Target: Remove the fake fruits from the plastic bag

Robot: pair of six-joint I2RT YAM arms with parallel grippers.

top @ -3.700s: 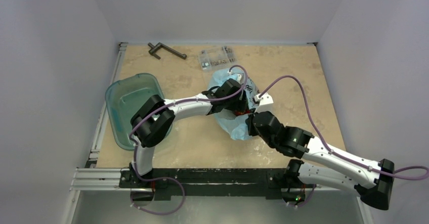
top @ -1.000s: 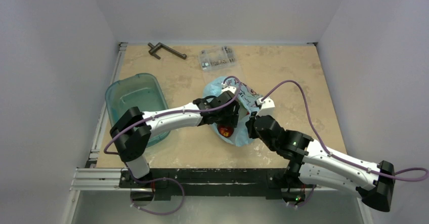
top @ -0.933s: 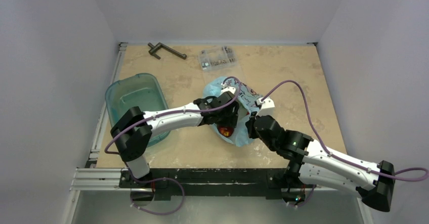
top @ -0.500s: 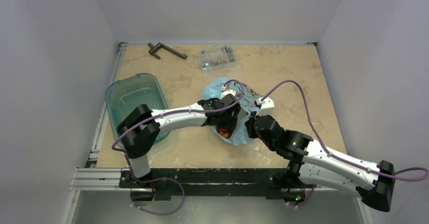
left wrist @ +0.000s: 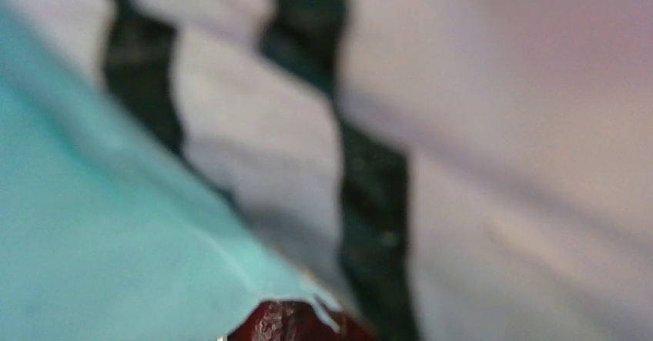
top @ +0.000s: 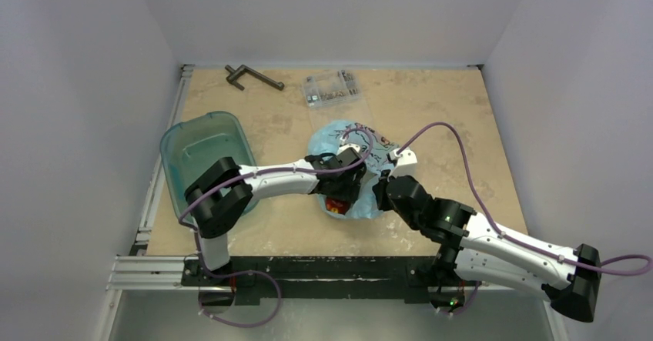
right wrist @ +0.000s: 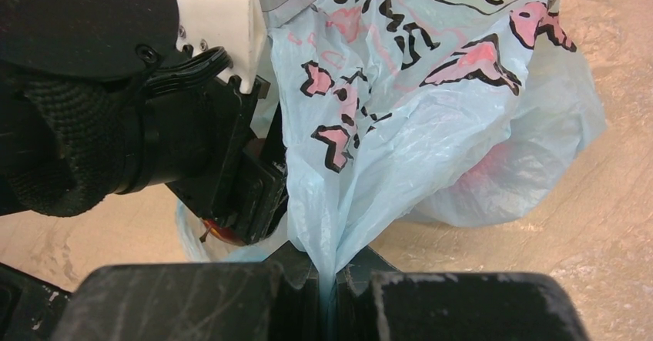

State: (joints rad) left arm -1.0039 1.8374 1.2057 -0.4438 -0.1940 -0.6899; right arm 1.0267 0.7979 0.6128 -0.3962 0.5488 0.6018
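Right gripper (right wrist: 327,279) clamps light-blue plastic bag (right wrist: 431,125) | left gripper (top: 337,195), closure indiscernible, has retreated | dark red plastic apple (left wrist: 293,324) beneath nears exit.

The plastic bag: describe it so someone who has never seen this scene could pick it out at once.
At the middle of the tan table, beyond the right end effector that pinches its edge, lies the plastic bag. It is thin, crumpled and light blue with black and pink print, unlike the rigid teal tub or clear parts box.
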